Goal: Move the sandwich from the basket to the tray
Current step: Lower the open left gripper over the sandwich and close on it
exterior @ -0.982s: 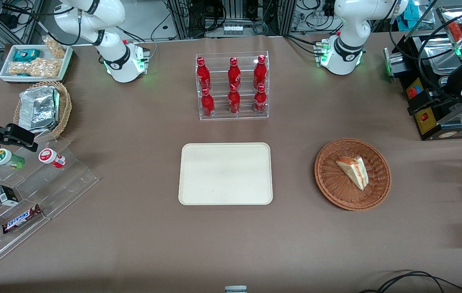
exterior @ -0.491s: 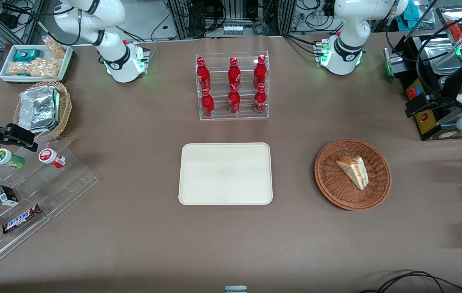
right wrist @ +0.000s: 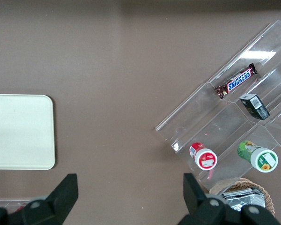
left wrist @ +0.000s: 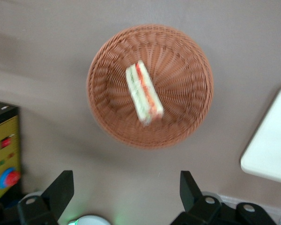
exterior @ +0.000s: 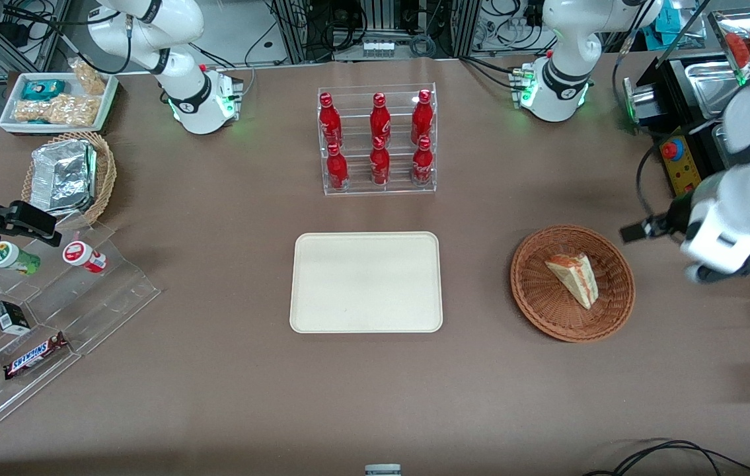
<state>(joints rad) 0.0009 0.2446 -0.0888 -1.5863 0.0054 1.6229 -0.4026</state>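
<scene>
Left arm reaches in from its own end of the bench, wrist pitched down. Tool (left wrist: 124,190) hangs high off the surface, fingers (left wrist: 61,190) spread wide, nothing between them, touching nothing.

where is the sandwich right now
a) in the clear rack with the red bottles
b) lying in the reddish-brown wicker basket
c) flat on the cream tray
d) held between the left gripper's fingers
b: the sandwich lies inside the reddish-brown wicker basket, while the cream tray holds nothing and the left gripper hangs open above the table beside the basket, toward the working arm's end, gripping nothing.
</scene>
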